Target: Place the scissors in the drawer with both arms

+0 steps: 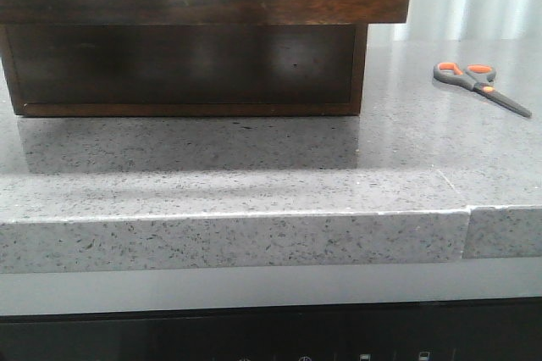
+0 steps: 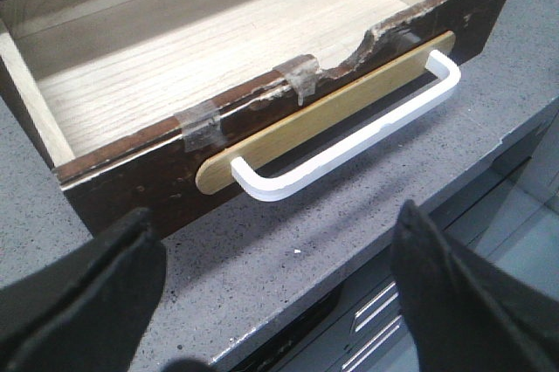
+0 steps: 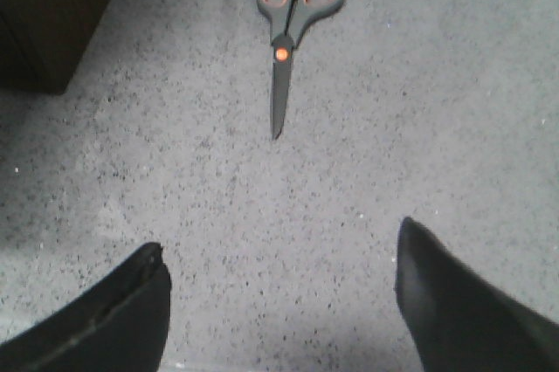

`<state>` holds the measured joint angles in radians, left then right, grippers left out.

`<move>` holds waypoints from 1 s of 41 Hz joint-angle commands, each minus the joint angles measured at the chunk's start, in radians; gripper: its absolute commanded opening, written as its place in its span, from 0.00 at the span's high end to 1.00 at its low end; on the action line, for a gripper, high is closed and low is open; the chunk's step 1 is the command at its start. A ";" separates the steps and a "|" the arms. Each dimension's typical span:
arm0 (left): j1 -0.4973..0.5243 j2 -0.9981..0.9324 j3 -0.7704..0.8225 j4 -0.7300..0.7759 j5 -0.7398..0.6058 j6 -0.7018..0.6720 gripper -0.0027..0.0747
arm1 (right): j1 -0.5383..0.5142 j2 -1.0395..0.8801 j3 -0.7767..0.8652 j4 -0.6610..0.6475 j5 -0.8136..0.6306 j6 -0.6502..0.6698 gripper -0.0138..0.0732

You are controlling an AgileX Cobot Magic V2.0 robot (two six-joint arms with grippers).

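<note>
1. The scissors [image 1: 479, 85] lie flat on the grey speckled tabletop [image 1: 254, 166], off to the right of the wooden cabinet [image 1: 186, 64] and well apart from it, blades closed.
2. In the right wrist view the scissors [image 3: 288, 36] rest ahead of the right end effector [image 3: 279, 302], blade tip toward it and orange-lined loops away; nothing touches them.
3. The right end effector is released, its two black fingers [image 3: 105, 320] spread wide with bare tabletop between them.
4. The drawer [image 2: 262, 66] stands pulled open, showing a pale wood-grain floor with nothing in it.
5. Its dark front is chipped along the upper edge, with two patches of clear tape [image 2: 201, 123], and carries a white handle [image 2: 349, 141] over a light wooden strip.
6. The left end effector [image 2: 279, 302] hovers just in front of the drawer face, released and holding nothing, fingers wide apart.
</note>
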<state>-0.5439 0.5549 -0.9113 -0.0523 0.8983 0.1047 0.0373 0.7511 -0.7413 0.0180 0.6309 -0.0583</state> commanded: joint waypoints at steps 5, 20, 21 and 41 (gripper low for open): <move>-0.007 0.007 -0.032 -0.003 -0.078 -0.012 0.29 | -0.007 0.118 -0.119 -0.008 -0.058 -0.008 0.22; -0.007 0.007 -0.032 -0.003 -0.078 -0.012 0.29 | -0.007 0.416 -0.367 -0.008 0.006 -0.008 0.22; -0.007 0.007 -0.032 -0.003 -0.078 -0.012 0.29 | -0.007 0.434 -0.387 -0.008 0.024 -0.008 0.22; -0.007 0.007 -0.032 -0.003 -0.078 -0.012 0.29 | -0.018 0.869 -0.808 0.038 0.367 -0.006 0.22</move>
<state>-0.5439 0.5549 -0.9113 -0.0523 0.8983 0.1047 0.0335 1.5978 -1.4707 0.0444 0.9983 -0.0597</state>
